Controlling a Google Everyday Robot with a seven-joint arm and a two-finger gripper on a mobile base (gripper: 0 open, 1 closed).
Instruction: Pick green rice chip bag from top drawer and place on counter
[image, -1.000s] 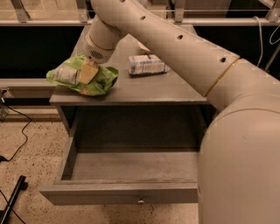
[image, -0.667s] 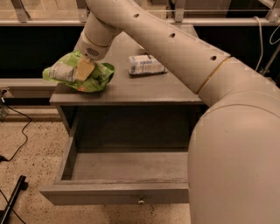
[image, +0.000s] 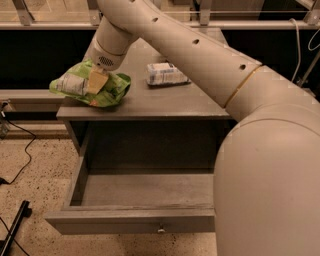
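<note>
My jaws were releasing the green rice chip bag (image: 114, 89) at the left front corner of the tabletop (image: 170, 102), and the bag jutted past the left edge. To its right lay a white-blue labelled bottle (image: 166, 73). Below, the top drawer (image: 130, 220) stood open.

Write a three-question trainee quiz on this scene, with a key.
1. True or false: the top drawer stands open.
2. Where is the gripper? A: inside the drawer. B: at the edge of the counter, releasing the green rice chip bag. C: down by the floor.
3. Name the other item lying on the counter.
Key: 1 true; 2 B; 3 the white-blue labelled bottle.
</note>
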